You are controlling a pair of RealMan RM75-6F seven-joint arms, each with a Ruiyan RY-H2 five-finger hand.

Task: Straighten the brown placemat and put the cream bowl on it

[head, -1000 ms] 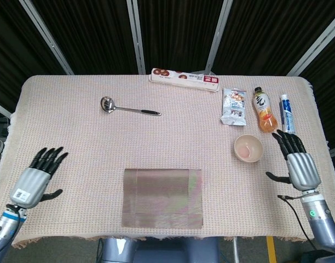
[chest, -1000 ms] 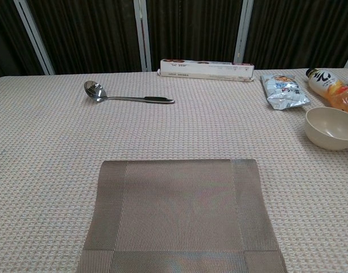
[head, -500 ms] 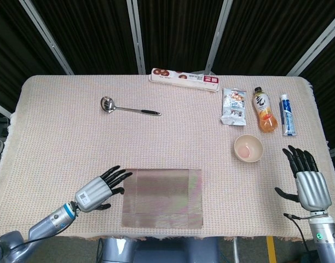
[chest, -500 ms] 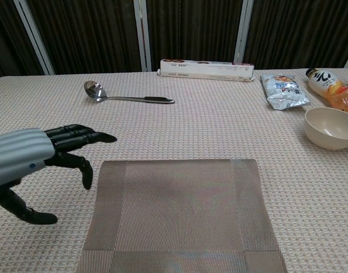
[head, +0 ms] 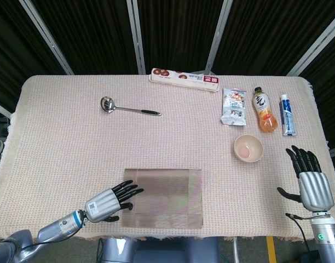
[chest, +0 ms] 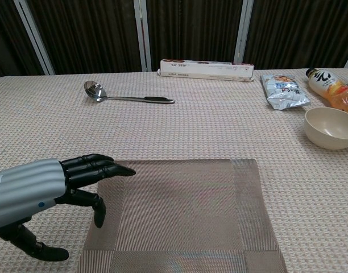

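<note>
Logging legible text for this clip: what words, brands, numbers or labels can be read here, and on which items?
None can be read for certain.
Long box at the far edge: red patch with white characters, too small.
Snack packet: print blurred.
Orange drink bottle: a large dark character on the label, unclear.
Blue and white tube: lettering illegible.
Left hand: a small square code sticker on its back, not readable.
</note>
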